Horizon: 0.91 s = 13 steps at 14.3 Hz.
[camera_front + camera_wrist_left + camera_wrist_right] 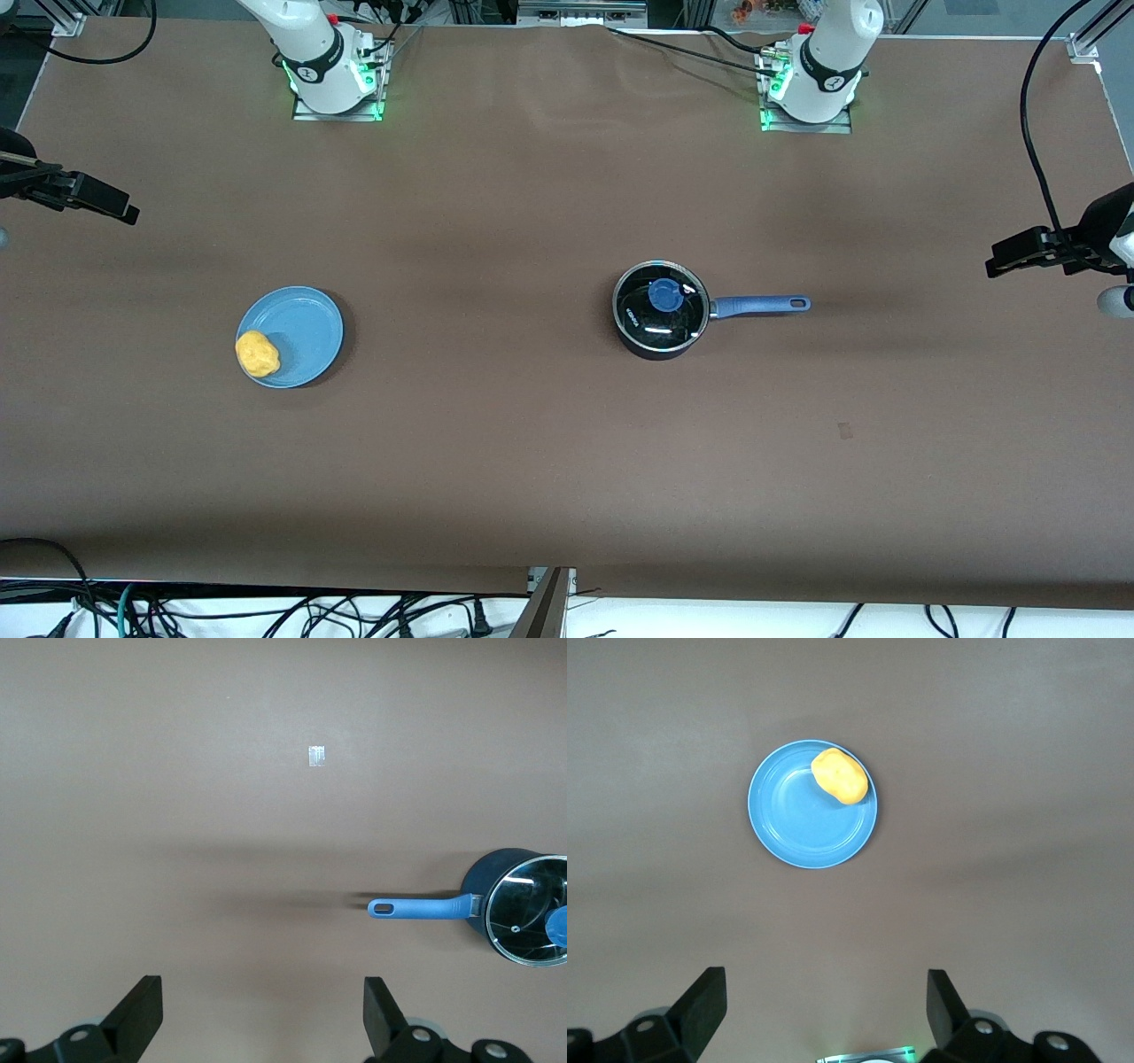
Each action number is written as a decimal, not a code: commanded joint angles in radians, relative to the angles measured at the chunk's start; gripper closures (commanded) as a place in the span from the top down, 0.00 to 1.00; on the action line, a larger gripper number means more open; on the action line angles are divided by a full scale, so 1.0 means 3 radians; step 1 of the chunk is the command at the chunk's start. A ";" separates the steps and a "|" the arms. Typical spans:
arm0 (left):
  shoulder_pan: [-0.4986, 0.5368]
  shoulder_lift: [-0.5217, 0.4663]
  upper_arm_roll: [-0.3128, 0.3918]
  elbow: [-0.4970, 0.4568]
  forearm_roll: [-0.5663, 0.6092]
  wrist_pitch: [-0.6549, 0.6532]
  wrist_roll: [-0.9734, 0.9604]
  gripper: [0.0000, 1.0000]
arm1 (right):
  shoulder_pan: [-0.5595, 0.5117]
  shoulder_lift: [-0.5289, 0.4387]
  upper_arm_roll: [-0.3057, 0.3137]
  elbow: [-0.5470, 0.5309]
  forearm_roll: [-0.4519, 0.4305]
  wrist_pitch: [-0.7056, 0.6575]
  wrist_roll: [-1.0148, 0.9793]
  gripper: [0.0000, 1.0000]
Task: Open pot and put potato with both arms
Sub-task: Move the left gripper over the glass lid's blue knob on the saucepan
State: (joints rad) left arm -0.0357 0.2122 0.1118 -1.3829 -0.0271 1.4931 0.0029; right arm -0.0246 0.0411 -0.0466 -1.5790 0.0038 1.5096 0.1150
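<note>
The black pot (660,310) stands on the brown table with its glass lid and blue knob (665,295) on. Its blue handle (762,306) points toward the left arm's end. The yellow-orange potato (257,354) lies on the rim of a light-blue plate (306,323). My left gripper (997,259) hangs open and empty over the left arm's end of the table, well off the handle. In the left wrist view it (263,1010) is open, with the pot (518,917) off to one side. My right gripper (128,213) is open and empty over the right arm's end; the right wrist view shows it (825,1005), the potato (839,776) and the plate (797,828).
A small pale tape mark (845,431) lies on the table nearer the front camera than the pot's handle, also in the left wrist view (316,755). Cables (266,611) run below the table's front edge. The arm bases (337,80) stand along the top edge.
</note>
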 commanded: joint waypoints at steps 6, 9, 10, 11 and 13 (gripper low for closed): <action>-0.0039 -0.0017 -0.0061 -0.0002 0.0034 -0.0022 -0.0020 1.00 | -0.0015 -0.0004 -0.0019 0.0033 0.0064 -0.0052 0.0016 1.00; -0.0085 0.0084 -0.0219 -0.0089 -0.0287 0.0252 -0.0586 1.00 | -0.0015 -0.0009 -0.0019 0.0022 0.0064 -0.0057 0.0016 1.00; -0.0156 0.0171 -0.0270 -0.0140 -0.0349 0.0436 -0.0694 1.00 | -0.0015 -0.0009 -0.0024 0.0022 0.0064 -0.0057 0.0016 1.00; -0.0263 0.0263 -0.0336 -0.0166 -0.0349 0.0641 -0.0801 1.00 | -0.0015 -0.0009 -0.0019 0.0022 0.0064 -0.0057 0.0016 1.00; -0.0448 0.0468 -0.0388 -0.0161 -0.0349 0.0887 -0.1290 1.00 | -0.0015 -0.0009 -0.0019 0.0022 0.0064 -0.0057 0.0016 1.00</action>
State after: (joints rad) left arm -0.1153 0.2924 0.0014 -1.4371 -0.1172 1.6959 -0.2635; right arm -0.0251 0.0411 -0.0511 -1.5792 0.0054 1.5056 0.1151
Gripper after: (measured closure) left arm 0.000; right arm 0.000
